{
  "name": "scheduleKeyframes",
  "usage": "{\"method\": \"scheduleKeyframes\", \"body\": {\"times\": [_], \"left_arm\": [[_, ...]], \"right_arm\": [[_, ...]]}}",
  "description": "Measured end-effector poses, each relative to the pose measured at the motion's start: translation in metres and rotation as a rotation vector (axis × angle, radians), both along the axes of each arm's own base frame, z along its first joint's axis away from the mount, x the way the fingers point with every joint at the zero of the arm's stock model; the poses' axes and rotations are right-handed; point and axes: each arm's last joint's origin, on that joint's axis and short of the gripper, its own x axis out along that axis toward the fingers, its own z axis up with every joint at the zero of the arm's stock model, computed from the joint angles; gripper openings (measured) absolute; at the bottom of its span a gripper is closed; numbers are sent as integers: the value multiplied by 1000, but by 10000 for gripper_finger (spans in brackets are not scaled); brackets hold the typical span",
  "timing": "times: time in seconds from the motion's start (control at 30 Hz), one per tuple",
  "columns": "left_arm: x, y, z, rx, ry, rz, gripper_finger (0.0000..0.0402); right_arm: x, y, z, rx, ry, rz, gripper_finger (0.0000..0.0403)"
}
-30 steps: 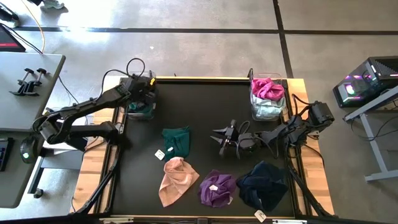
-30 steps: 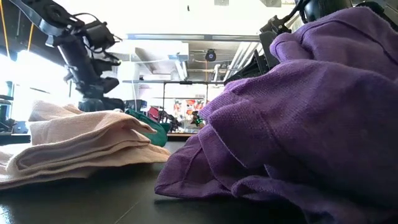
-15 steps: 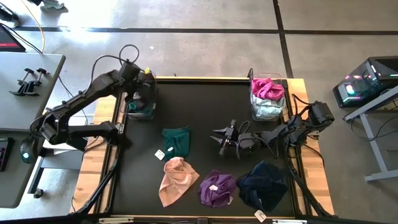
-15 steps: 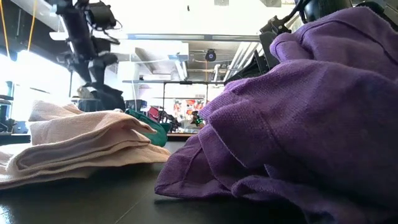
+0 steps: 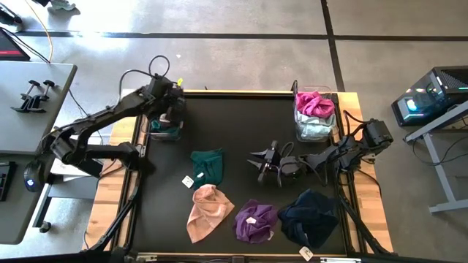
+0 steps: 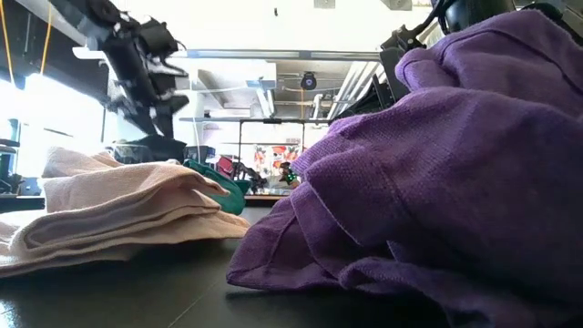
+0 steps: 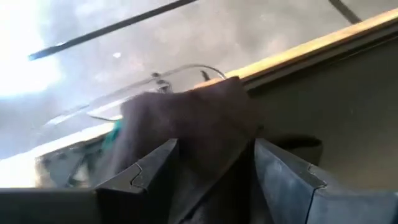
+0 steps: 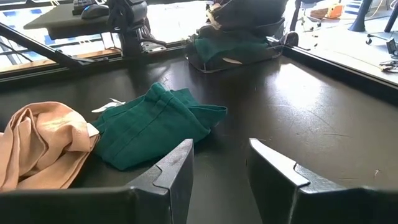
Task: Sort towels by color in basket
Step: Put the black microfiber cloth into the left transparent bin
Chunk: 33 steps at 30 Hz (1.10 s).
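Found the left gripper (image 5: 170, 109) directly above the left basket (image 5: 155, 134), fingers (image 7: 149, 174) spread, with the black towel (image 7: 193, 118) between them, draped over the basket's rim and resting on a green cloth (image 8: 233, 46) already inside. Judged the step as dropping the black towel in the basket, nearly done. To do it well: should keep the fingers wide, lift straight up from the basket, and check for no corner caught on a finger; otherwise could drag the towel out again or tip the light basket. Saw no clear long axis on the black towel: bunched, sagging from the gripper toward the basket, no tag visible. Saw the right gripper (image 5: 265, 165) waiting well away from the basket, low over the mat, fingers also apart, aimed back toward the basket. Noted the green towel (image 5: 208, 165) nearest to the basket, long axis running away from it toward the peach towel (image 5: 207, 212), white tag (image 5: 187, 180) at the far end. Farther from the basket: purple towel (image 5: 256, 221) and navy towel (image 5: 311, 217)
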Motion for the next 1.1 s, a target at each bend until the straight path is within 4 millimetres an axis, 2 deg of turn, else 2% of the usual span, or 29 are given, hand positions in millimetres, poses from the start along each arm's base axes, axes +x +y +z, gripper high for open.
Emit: {"method": "scheduleKeyframes", "body": {"times": [0.23,0.3,0.4,0.47,0.57,0.77,0.9,1.0,1.1], "left_arm": [[-8,25,-64,-161,85,119,165],[-8,29,-74,-227,80,122,154],[-4,32,-75,-253,79,98,136],[-3,33,-69,-255,81,96,129],[-2,33,-49,-241,94,67,132],[-4,25,-2,-333,190,49,169],[-3,17,22,-384,258,70,186],[-1,19,30,-294,302,128,186],[-1,26,25,-256,280,175,172]], "right_arm": [[0,0,-1,8,3,-2,140],[0,0,-1,8,6,-2,140],[0,0,-1,7,10,-3,140],[0,0,-1,7,11,-3,140],[0,0,-1,7,11,-3,140],[0,0,-1,7,11,-3,140],[0,0,-1,6,11,-3,140],[0,0,-1,5,12,-2,140],[0,0,-1,4,12,-2,140]]}}
